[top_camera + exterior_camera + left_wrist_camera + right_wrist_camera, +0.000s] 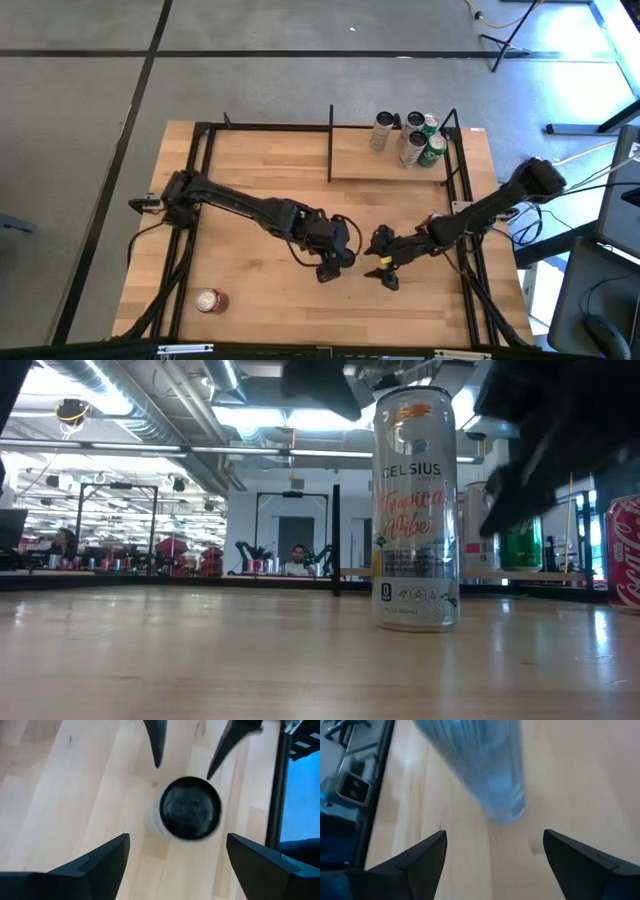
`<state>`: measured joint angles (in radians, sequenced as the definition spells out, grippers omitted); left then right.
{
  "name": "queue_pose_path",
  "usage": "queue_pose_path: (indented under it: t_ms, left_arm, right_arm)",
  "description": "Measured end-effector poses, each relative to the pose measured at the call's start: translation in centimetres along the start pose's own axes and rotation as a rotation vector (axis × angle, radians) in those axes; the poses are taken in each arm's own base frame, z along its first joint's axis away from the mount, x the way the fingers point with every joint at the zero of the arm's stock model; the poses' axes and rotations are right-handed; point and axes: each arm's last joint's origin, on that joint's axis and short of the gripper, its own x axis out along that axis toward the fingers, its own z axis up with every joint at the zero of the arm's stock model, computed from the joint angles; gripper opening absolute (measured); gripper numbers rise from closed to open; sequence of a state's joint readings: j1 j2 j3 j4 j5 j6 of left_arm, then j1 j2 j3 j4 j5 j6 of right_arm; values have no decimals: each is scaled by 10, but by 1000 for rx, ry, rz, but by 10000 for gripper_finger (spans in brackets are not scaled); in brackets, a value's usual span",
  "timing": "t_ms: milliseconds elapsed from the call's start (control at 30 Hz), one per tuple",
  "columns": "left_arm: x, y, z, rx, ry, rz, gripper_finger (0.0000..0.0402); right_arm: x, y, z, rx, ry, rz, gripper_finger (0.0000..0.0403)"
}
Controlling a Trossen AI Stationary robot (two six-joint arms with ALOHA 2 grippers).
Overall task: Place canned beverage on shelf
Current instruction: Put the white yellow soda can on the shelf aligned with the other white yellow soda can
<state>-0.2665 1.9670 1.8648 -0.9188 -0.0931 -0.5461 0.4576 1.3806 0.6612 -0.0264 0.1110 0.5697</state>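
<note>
A tall white Celsius can (415, 510) stands upright on its base on the tabletop, near the middle front. My left gripper (335, 264) is open above it; in the left wrist view the can's dark top (190, 809) lies just ahead of its spread fingers (178, 836). My right gripper (385, 270) is open just right of the can, which shows between and beyond its fingers (494, 832) in the right wrist view (490, 775). Neither touches the can. The shelf (385, 168), a small light-wood board with black rails, is at the far right.
Several cans (410, 135), silver and green, stand on the shelf's far part. A red can (210, 300) stands on the table at the front left; another shows at the low view's right edge (625, 555). Black frame rails (462, 180) run along the table's sides.
</note>
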Motion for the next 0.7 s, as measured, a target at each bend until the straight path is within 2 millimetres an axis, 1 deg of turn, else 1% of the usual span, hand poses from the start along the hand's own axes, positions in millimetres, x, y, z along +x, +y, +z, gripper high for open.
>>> queue_pose_path:
  t_ms: [100, 167, 200, 267, 367, 467, 567, 633, 700]
  left_arm:
    - [-18, -7, -9, 53, 15, 2, 318]
    - [-22, -14, -17, 104, 24, 12, 318]
    - [-20, -17, -21, 128, 32, 22, 318]
    - [-9, -22, -34, 175, 48, 63, 318]
    - [12, -27, -52, 190, 27, 88, 318]
    - [35, -29, -70, 186, 0, 60, 318]
    - [56, -25, -80, 142, -53, 13, 318]
    - [63, -22, -84, 119, -58, -3, 318]
    - [66, -20, -88, 108, -41, -1, 318]
  right_arm:
    - [-22, 9, 21, -28, -99, 31, 317]
    - [-30, 14, 33, -59, -189, 16, 317]
    - [-32, 16, 38, -73, -235, -7, 317]
    - [-35, 20, 47, -70, -307, -39, 317]
    - [-37, 24, 56, -64, -381, -12, 317]
    - [-25, 25, 55, -108, -396, -35, 317]
    - [-9, 23, 50, -140, -362, -62, 317]
    - [1, 22, 46, -145, -342, -72, 317]
    - [7, 23, 45, -143, -335, -66, 317]
